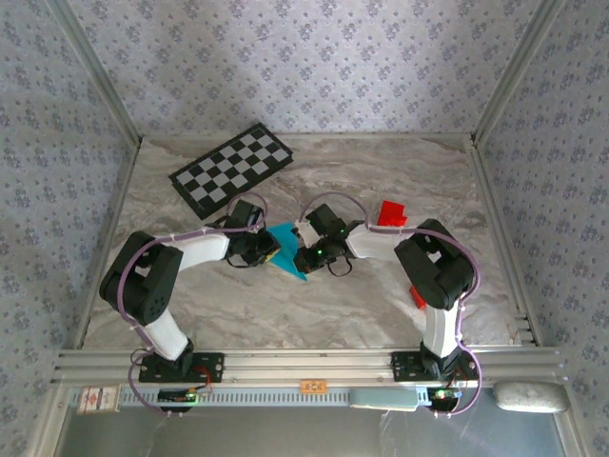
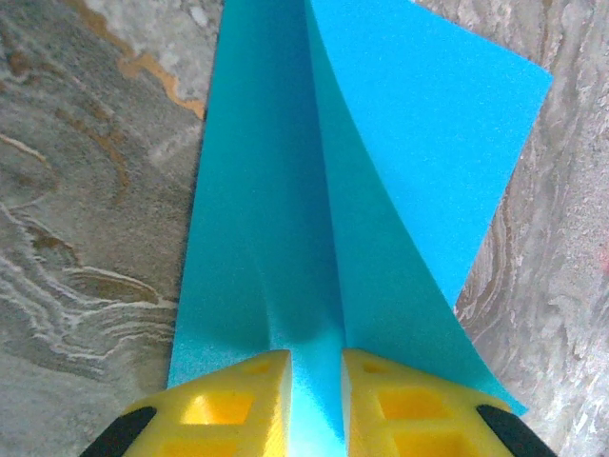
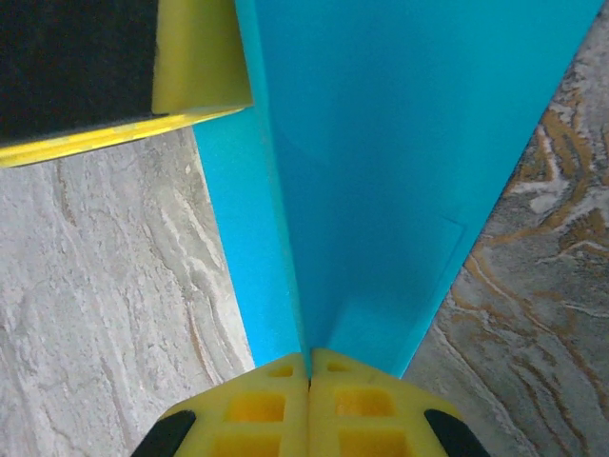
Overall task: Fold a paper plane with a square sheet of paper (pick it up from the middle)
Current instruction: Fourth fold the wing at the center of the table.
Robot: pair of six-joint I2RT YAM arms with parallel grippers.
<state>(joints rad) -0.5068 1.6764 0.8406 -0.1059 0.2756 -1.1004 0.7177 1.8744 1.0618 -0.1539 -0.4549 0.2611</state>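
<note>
Nearest lens: yellow left jaws, a sliver apart, part open over the thin cyan folded paper sheet (image 2: 276, 190). Right jaws pressed together on the same sheet's crease, opposite end. Sheet mid grey marbled worktop (image 1: 285, 314), between both arms. Likely crease-setting: hold the right pinch on the fold line, tension light, no twisting, or risk tearing.
</note>
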